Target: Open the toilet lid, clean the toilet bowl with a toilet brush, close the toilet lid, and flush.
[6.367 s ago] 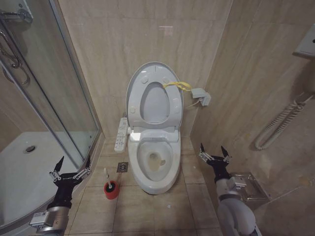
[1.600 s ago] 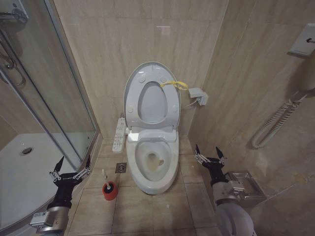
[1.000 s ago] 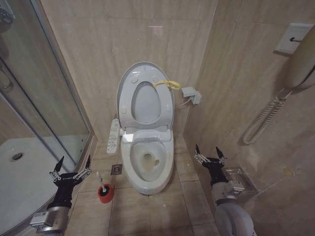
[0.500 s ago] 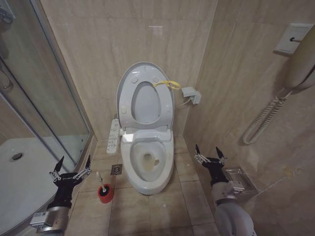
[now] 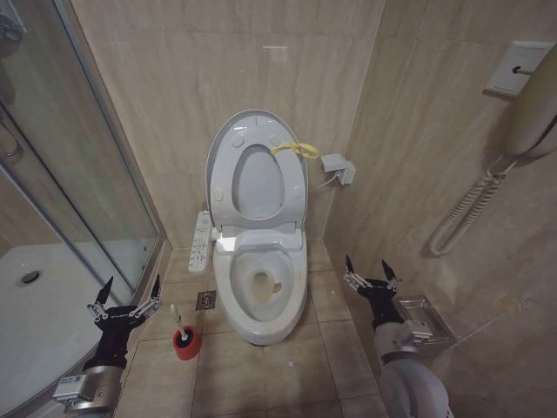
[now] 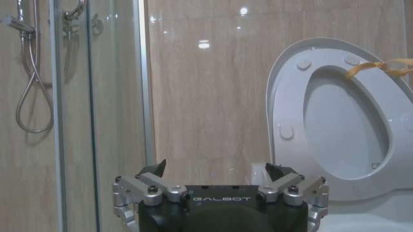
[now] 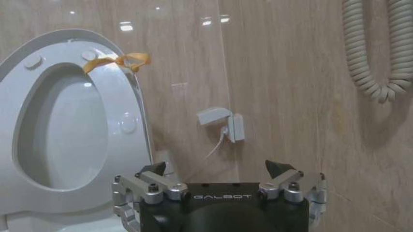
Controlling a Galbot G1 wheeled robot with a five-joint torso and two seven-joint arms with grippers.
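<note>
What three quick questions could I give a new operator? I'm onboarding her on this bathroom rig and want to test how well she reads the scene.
1. True or false: the glossy white oval plastic toilet lid is raised against the wall.
2. Where does the toilet brush with a thin white handle stand? A) in the white ceramic toilet bowl; B) in its short red holder cup on the floor, on the robot's left of the bowl; C) in the left gripper.
3. Fill in: the right gripper is ____ and holds nothing.

Key: 1 true; 2 B; 3 open.
</note>
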